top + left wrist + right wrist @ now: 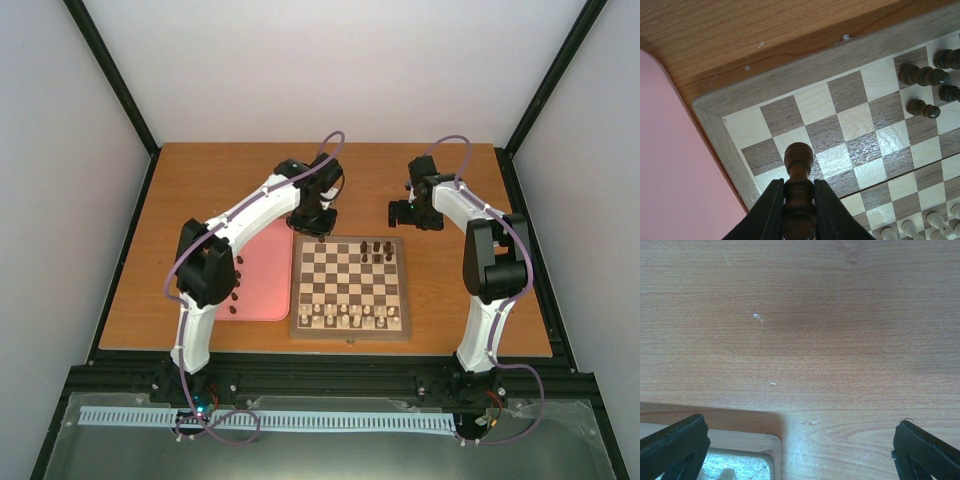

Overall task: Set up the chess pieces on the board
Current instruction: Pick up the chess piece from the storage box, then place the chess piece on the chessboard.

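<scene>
So, tray [268, 292]: pink, left of centre in the top view, right beside the board's left edge; it looks to be the stock, kept within the left arm's reach
loose pieces [238, 280]: a few dark ones on the tray's left part, partly hidden by the arm; by my reading they wait their turn
left gripper [799, 184]: closed on the held piece, pinching its upper part so the base stands clear; in the top view it hangs at the board's upper left corner
held piece [798, 162]: dark, upright, bottom centre of the left wrist view, over the squares near the corner beside the tray; whether its base touches the board I cannot tell; it is probably kept upright so it can be set straight down
board [297, 300]: centre of the top view, square to the table [200, 200]; it sits between the two arms, so either can reach it
placed pieces [375, 250]: a handful of dark ones clustered on the board's upper right squares; the upper left squares are bare, likely why the left gripper is there
white pieces [345, 318]: ranked along the board's lower rows; they look set
right gripper [412, 213]: jaws wide apart, holding nothing, over bare table just above the board's upper right corner; parked clear of the work, I judge
</scene>
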Controlling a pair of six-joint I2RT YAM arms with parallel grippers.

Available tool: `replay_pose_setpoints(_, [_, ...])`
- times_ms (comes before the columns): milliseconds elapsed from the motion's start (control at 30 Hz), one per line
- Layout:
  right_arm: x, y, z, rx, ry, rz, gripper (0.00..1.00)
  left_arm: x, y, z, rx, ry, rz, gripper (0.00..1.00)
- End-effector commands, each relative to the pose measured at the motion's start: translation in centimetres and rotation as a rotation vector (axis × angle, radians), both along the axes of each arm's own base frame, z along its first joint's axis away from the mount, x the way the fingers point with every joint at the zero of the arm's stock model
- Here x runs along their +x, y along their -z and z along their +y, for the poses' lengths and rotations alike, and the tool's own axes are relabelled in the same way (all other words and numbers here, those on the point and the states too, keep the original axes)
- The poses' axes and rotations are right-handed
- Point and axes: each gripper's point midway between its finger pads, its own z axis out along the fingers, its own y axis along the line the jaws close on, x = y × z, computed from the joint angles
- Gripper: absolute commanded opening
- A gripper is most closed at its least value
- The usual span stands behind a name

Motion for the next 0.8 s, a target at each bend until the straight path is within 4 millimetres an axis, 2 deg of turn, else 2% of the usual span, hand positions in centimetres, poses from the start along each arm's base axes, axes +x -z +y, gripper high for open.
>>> replay_pose_setpoints(0, [0.3, 0.4, 0.1, -0.004, -0.001, -0.001, 1.00, 0.4, -1.2, -0.8, -0.044, -0.007, -0.018, 0.03])
replay_pose_setpoints(300, [0.3, 0.4, 0.0, -0.007, -0.001, 0.000, 1.00, -0.1, -0.2, -3.3, -0.074, 0.031, 0.004, 0.02])
replay_pose_setpoints(500, [0.3, 0.4, 0.0, -0.010, -0.003, -0.001, 1.00, 0.6, 0.7, -5.2, -0.071, 0.058, -0.003, 0.03])
replay_pose_setpoints(767, [0.4, 0.4, 0.1, -0.009, -0.006, -0.002, 1.00, 0.7, 2.1, -6.1, -0.045, 0.082, 0.012, 0.03])
